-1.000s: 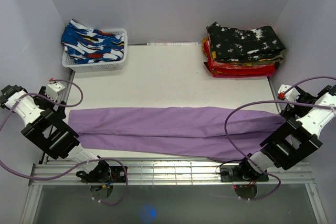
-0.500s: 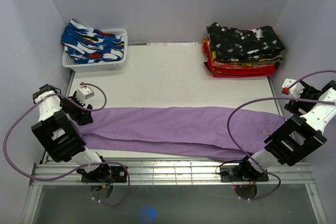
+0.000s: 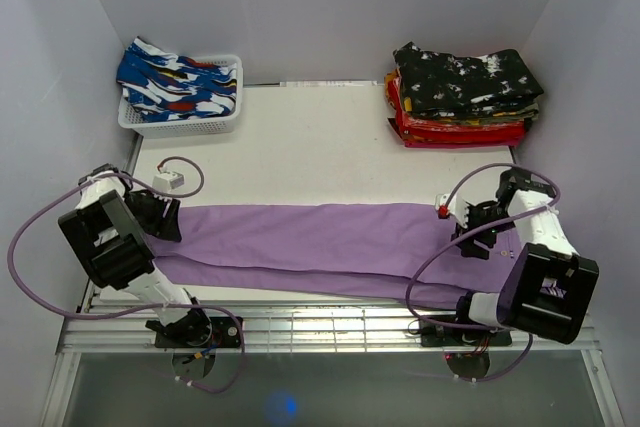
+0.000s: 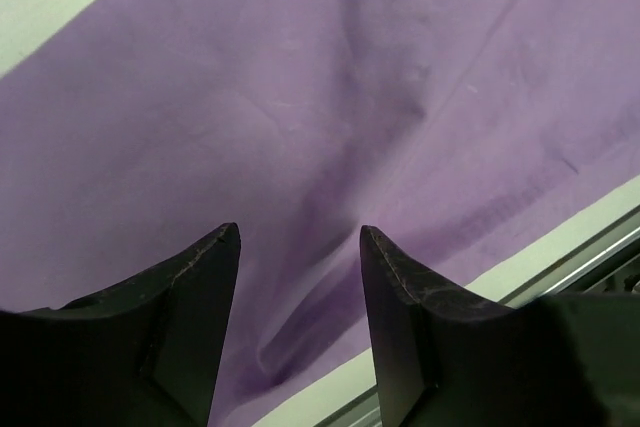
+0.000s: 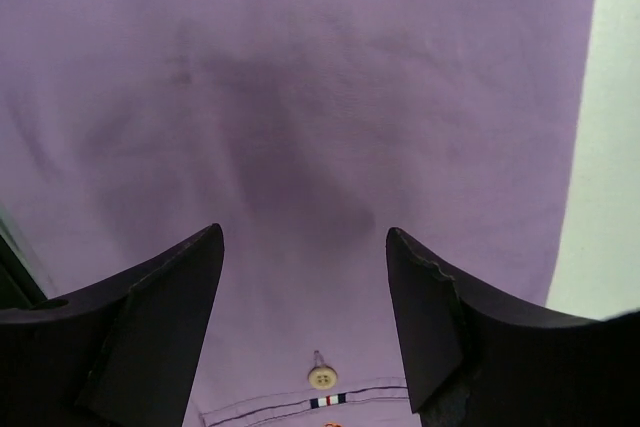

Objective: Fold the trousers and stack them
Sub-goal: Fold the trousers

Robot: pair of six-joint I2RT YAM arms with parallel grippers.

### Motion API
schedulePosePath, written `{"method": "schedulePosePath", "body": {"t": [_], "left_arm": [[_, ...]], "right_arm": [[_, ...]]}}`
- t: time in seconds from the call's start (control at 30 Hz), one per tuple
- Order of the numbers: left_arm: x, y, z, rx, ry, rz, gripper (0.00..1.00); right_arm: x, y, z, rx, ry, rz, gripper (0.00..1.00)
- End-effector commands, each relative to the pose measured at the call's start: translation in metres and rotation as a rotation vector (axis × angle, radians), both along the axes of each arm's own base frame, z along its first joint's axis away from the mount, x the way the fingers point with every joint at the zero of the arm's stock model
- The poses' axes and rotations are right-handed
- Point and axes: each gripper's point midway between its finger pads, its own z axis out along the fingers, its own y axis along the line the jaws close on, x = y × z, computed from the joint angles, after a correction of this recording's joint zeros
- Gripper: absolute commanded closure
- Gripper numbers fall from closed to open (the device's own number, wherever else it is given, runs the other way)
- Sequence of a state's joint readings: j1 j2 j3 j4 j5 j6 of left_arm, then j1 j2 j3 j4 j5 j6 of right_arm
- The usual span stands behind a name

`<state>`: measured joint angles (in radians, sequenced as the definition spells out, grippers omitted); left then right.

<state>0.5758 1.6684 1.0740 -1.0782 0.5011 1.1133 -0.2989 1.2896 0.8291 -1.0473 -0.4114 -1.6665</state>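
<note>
Both ends of the purple trousers (image 3: 320, 237), spread flat across the lower middle of the top view, lie under a gripper: left gripper (image 4: 299, 237) at the left end, right gripper (image 5: 305, 237) at the right end. Each one's jaws stand apart, gripping nothing.

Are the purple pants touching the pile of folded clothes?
Apart. The top view shows bare white table between the purple pants and the folded pile.
</note>
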Motion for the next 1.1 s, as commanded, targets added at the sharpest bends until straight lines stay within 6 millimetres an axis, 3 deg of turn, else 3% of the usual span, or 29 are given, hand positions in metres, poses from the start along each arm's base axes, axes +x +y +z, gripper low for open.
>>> {"method": "schedulePosePath", "body": {"t": [0.0,0.13,0.17,0.2,0.27,0.33,0.4,0.5,0.6,0.7,0.87,0.93,1.07], "left_arm": [[0.012,0.012,-0.003,0.058,0.039,0.116,0.38],[0.027,0.008,-0.012,0.04,0.095,0.217,0.38],[0.032,0.003,-0.017,0.034,0.111,0.217,0.39],[0.04,0.004,-0.018,0.037,0.101,0.23,0.39],[0.057,0.003,-0.019,0.036,0.108,0.275,0.39],[0.08,0.006,-0.006,0.02,0.074,0.315,0.37],[0.089,-0.001,0.006,-0.045,0.079,0.347,0.33],[0.097,-0.007,0.04,-0.094,0.026,0.32,0.27],[0.089,-0.01,0.064,-0.084,-0.022,0.218,0.21],[0.069,-0.01,0.084,-0.048,-0.08,0.085,0.2],[0.033,0.017,0.082,0.108,-0.134,-0.188,0.22],[0.019,0.027,0.076,0.14,-0.12,-0.259,0.23],[0.012,0.045,0.066,0.175,-0.106,-0.292,0.26]], "right_arm": [[0.025,-0.018,-0.02,-0.108,-0.016,-0.121,0.29],[0.049,-0.035,-0.043,-0.176,0.031,-0.224,0.32],[0.066,-0.041,-0.038,-0.184,0.015,-0.271,0.32],[0.072,-0.044,-0.045,-0.184,0.046,-0.289,0.33],[0.086,-0.039,-0.043,-0.146,0.057,-0.321,0.34],[0.106,-0.036,-0.026,-0.126,0.018,-0.322,0.34],[0.12,-0.026,-0.004,-0.095,-0.035,-0.298,0.36],[0.12,-0.002,0.028,-0.019,-0.074,-0.25,0.36],[0.107,0.028,0.062,0.069,-0.087,-0.178,0.36],[0.083,0.056,0.067,0.101,-0.08,-0.091,0.36],[0.035,0.107,0.044,0.094,-0.002,0.063,0.35],[0.026,0.126,0.038,0.106,-0.007,0.096,0.34],[0.013,0.149,0.026,0.103,0.01,0.151,0.34]]}}
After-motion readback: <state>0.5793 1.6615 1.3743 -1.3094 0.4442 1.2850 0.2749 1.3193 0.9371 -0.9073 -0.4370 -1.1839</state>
